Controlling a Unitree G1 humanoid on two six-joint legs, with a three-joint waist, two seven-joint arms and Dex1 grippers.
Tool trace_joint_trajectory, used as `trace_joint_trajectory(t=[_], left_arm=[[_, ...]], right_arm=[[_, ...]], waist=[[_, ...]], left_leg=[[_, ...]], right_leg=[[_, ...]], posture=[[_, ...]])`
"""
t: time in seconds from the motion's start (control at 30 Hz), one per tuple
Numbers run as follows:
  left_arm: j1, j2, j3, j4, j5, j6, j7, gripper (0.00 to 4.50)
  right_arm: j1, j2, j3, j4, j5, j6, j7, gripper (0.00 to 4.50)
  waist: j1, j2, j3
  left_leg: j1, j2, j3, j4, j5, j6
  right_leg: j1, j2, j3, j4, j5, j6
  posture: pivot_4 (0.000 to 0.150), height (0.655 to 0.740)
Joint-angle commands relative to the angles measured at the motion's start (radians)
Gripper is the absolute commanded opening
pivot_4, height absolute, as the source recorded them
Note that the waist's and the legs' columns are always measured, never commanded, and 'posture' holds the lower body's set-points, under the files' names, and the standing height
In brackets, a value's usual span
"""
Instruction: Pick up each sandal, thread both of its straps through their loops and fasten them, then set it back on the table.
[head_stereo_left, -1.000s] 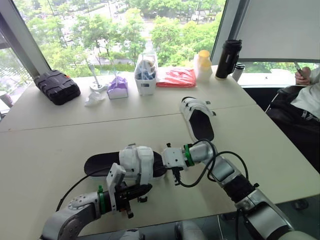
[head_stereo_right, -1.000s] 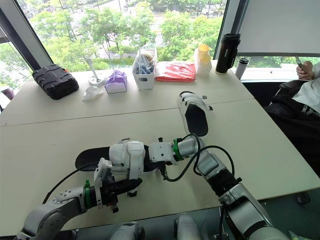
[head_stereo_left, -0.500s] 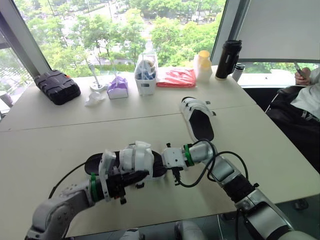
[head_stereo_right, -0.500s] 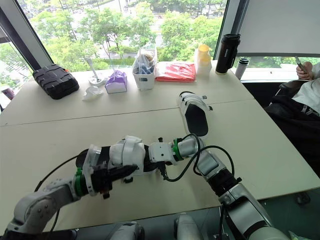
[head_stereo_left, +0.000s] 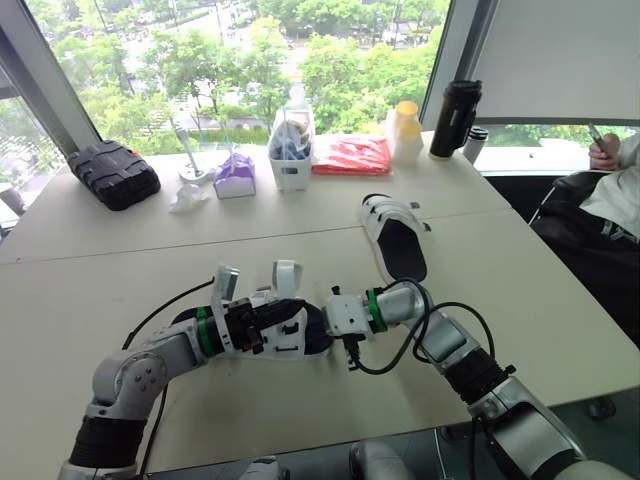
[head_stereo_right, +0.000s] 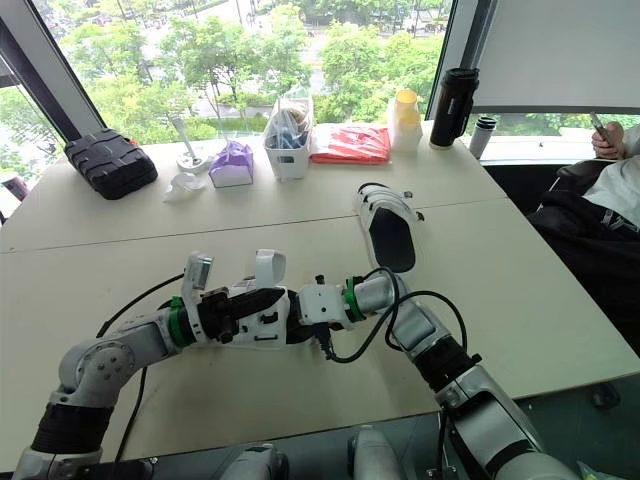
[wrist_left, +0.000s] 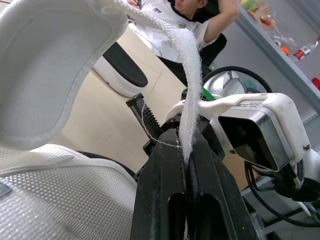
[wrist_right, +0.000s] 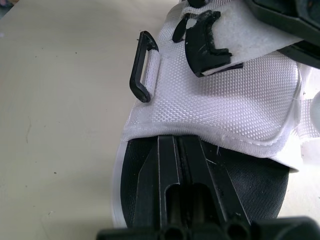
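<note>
The near sandal, black-soled with white straps, lies on the table in front of me. My left gripper reaches over it from the left. It is shut on a white strap, which stands up from the sandal. My right gripper rests shut and empty on the sandal's black insole from the right. A black loop sticks out at the side of the white upper. The second sandal lies further back to the right, untouched.
Along the window stand a black case, a purple tissue box, a white basket, a red bag, a yellow-capped bottle and a black flask. A person sits at the right edge.
My left gripper moved up from the sandal's near side, closed on a strap and lifted it upright. The right gripper stayed in place.
</note>
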Motion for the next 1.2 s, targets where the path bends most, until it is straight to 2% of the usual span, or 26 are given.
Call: trace_joint_trajectory(t=[0.03,0.2,0.4,0.93,1.2], left_arm=[[0.002,0.017,-0.001,0.014,-0.025,0.067,-0.016,0.02],[-0.004,0.054,-0.005,0.016,-0.016,0.112,-0.041,0.02],[0.008,0.104,-0.055,0.005,0.068,0.078,-0.092,0.02],[0.028,0.019,-0.078,0.018,0.187,-0.071,-0.124,0.02],[0.067,0.042,-0.126,0.017,0.267,-0.147,-0.206,0.02]], right_arm=[[0.021,0.002,0.049,0.012,-0.035,-0.004,0.008,0.0],[0.014,0.007,0.05,0.025,-0.041,-0.015,0.006,0.0],[0.007,0.013,0.049,0.035,-0.046,-0.024,0.004,0.0],[0.012,0.011,0.048,0.027,-0.047,-0.019,0.0,0.0],[0.009,0.011,0.047,0.031,-0.048,-0.019,-0.003,0.0]], waist=[[0.0,0.0,0.0],[-0.002,0.0,0.0],[-0.003,0.0,0.0],[0.002,0.0,0.0],[0.001,0.0,-0.001]], left_leg=[[0.0,0.0,0.0,0.0,0.0,0.0],[0.0,0.0,0.0,0.0,0.0,0.0],[0.0,0.0,0.0,0.0,0.0,0.0],[0.0,0.0,0.0,0.0,0.0,0.0],[0.0,0.0,0.0,0.0,0.0,0.0]], right_leg=[[0.0,0.0,0.0,0.0,0.0,0.0],[0.0,0.0,0.0,0.0,0.0,0.0],[0.0,0.0,0.0,0.0,0.0,0.0],[0.001,0.0,0.0,0.0,0.0,0.0],[0.001,0.0,0.0,0.0,0.0,0.0]], posture=[[0.15,0.74],[0.15,0.74],[0.15,0.74],[0.15,0.74],[0.15,0.74]])
